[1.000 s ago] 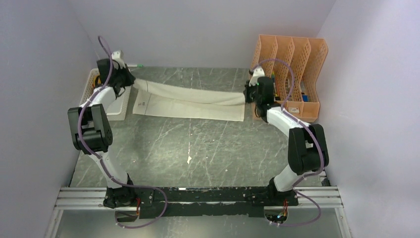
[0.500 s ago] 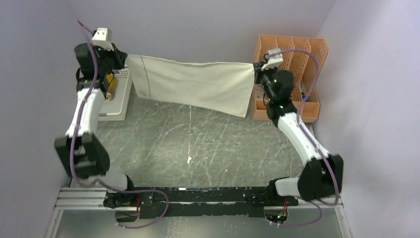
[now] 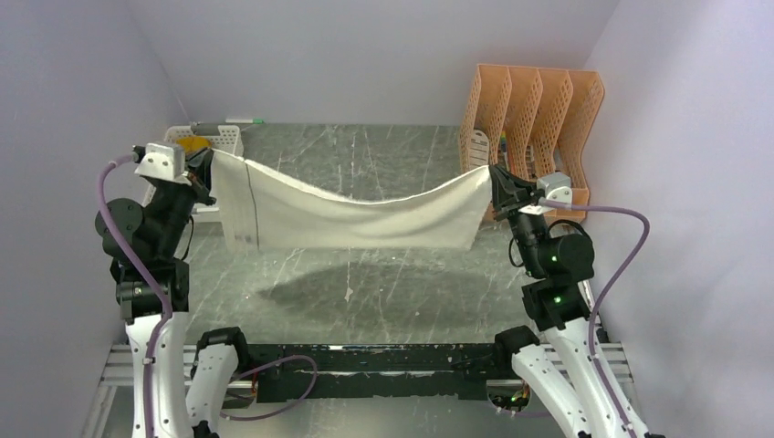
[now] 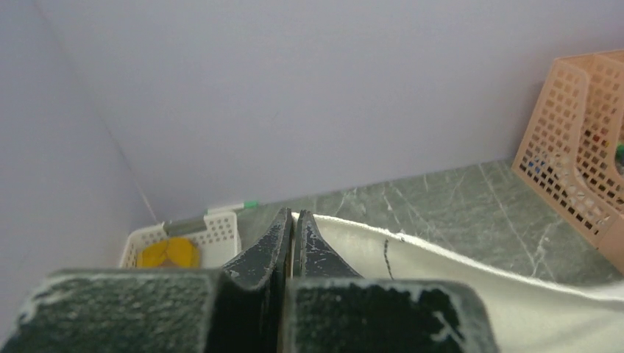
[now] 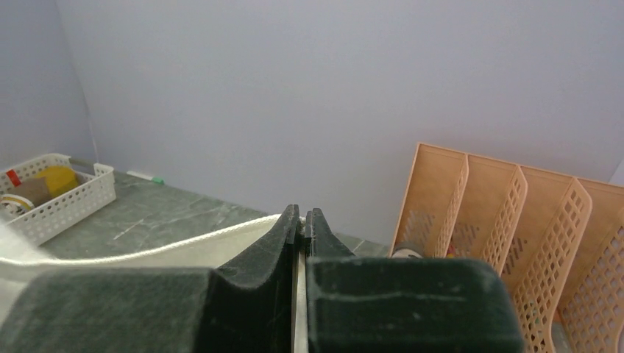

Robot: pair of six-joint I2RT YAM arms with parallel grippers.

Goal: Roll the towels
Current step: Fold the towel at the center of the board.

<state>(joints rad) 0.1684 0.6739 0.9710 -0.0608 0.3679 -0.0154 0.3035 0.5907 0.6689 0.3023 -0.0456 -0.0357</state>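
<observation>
A plain cream-white towel (image 3: pixel 356 215) hangs in the air, stretched between both grippers and sagging in the middle above the table. My left gripper (image 3: pixel 208 164) is shut on its left top corner; the towel's edge shows in the left wrist view (image 4: pixel 441 265). My right gripper (image 3: pixel 493 175) is shut on its right top corner; the towel's edge shows in the right wrist view (image 5: pixel 162 250). A mustard-yellow cloth (image 3: pixel 190 144) lies in the white basket (image 3: pixel 226 139) at the far left, also in the left wrist view (image 4: pixel 168 254).
An orange mesh file rack (image 3: pixel 538 109) stands at the far right, just behind my right gripper. Behind the white basket lies a pen with a green tip (image 3: pixel 239 121). Lavender walls close in the left, back and right sides. The towel's shadow falls on the dark marbled table (image 3: pixel 365 292).
Both arms have lifted the cream towel off the table and drawn it toward the near side. It was already held up by its back edge a second ago, then hung high at the back, now hangs higher and nearer.
</observation>
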